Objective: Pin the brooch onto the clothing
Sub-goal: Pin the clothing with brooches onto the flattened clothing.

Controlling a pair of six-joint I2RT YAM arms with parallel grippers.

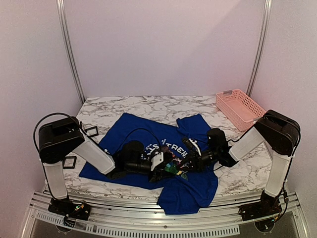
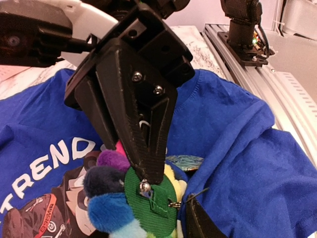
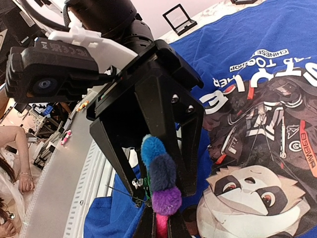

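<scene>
I count two arms on one brooch. My right gripper point(image 2: 147, 179) is clenched on the brooch point(image 3: 161, 171), pinching its round green felt back beside the metal pin point(image 2: 144, 186). My left gripper point(image 3: 163, 196) stands astride it with fingers point(image 3: 119, 158) apart; I cannot tell whether they press it. The brooch is a ring of fluffy balls in light blue, navy, purple, pink and yellow. It is held just over the cartoon print point(image 3: 247, 198) on the one royal-blue T-shirt point(image 1: 143, 131), which lies rumpled on the marble table point(image 1: 148, 104). At the left sit a black frame holder point(image 1: 69, 162) and a second holder point(image 1: 91, 131). One pink basket point(image 1: 240, 109) sits far right.
</scene>
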